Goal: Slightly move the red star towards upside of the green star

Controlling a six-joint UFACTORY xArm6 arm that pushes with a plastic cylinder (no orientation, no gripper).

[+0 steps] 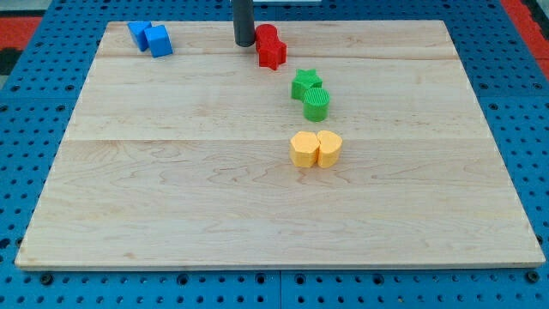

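Observation:
The red star lies near the view's top, just below and touching a second red block of rounded shape. The green star lies down and to the right of the red star, a small gap between them. A green round block touches the green star's lower right. My tip stands at the view's top, just left of the rounded red block and up-left of the red star, close to them.
Two blue blocks sit together at the view's top left. Two yellow blocks sit side by side below the green pair. The wooden board rests on a blue perforated base.

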